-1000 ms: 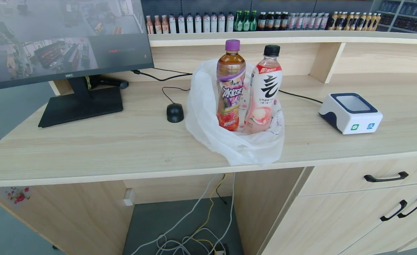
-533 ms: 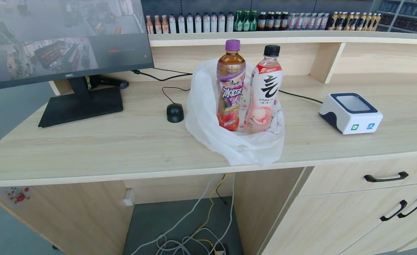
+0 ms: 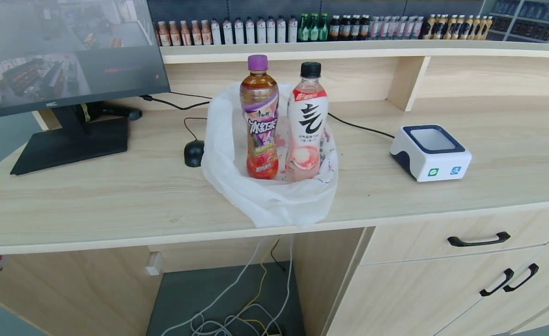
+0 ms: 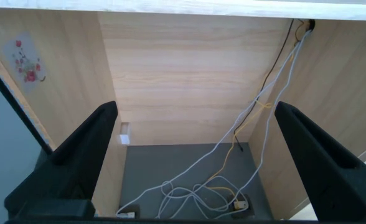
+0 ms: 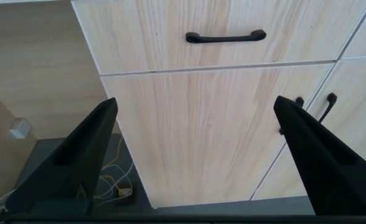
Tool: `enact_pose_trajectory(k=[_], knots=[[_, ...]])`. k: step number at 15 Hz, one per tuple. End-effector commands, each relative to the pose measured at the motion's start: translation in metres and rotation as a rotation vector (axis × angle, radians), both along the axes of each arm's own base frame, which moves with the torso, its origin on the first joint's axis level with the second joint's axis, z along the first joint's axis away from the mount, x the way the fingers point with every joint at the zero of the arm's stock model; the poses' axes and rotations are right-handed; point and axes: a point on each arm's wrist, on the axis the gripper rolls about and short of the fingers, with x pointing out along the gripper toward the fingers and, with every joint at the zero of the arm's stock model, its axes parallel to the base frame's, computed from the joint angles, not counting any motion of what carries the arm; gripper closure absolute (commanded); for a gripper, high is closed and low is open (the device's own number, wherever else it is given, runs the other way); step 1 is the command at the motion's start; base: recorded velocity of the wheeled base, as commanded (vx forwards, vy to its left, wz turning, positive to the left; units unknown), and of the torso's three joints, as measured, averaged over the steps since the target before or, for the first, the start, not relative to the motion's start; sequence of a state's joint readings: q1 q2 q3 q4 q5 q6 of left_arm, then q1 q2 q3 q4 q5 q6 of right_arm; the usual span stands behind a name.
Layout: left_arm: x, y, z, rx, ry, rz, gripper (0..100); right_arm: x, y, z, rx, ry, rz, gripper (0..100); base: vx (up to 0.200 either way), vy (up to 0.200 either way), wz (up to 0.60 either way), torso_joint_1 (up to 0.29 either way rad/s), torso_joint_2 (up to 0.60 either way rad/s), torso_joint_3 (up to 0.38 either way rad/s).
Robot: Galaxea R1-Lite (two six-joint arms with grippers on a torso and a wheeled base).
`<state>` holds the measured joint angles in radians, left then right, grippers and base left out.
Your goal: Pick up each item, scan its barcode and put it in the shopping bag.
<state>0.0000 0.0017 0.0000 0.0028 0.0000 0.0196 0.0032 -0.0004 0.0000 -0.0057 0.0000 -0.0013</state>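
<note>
Nearest, both arms hang low in front of the cupboard, below the table's edge. The left hand has its fingers spread wide with nothing between them, and it faces the open bay under the table where loose cables trail to the floor. The right hand is just as wide and empty, facing a drawer front with a black handle.

Up on the table, the white shopping bag sits close to the front edge, its rim slumped open. Two bottles stand upright in it side by side: a purple-capped bottle and a black-capped bottle. The scanner rests apart on the robot's right, and a mouse lies just beside the bag on the other side. A monitor stands farther back on the left.

These two bottles are the only goods I can make out on the table. With both bagged and both hands free, the task looks finished or very nearly so.

The bag's wall hides the bottles' feet and anything lying low inside. No barcode is visible, so whether each was scanned cannot be told. The table runs out of frame at both ends, and more items could lie there. The row of drinks on the far shelf is too small to tell apart.
</note>
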Motion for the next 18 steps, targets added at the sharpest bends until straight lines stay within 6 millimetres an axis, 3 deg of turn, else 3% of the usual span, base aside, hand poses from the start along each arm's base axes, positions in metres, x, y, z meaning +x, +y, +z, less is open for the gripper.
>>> enact_pose_trajectory(k=[1, 18], knots=[[0.0000, 0.0000, 0.0000, 0.000, 0.000, 0.000, 0, 0.0001, 0.0000, 0.0002, 0.000, 0.000, 0.000, 0, 0.000, -0.200, 0.00, 0.002, 0.01, -0.002], [0.0000, 0.0000, 0.0000, -0.003, 0.000, 0.000, 0, 0.0001, 0.0000, 0.0001, -0.003, 0.002, 0.000, 0, 0.000, -0.200, 0.00, 0.001, 0.00, 0.003]])
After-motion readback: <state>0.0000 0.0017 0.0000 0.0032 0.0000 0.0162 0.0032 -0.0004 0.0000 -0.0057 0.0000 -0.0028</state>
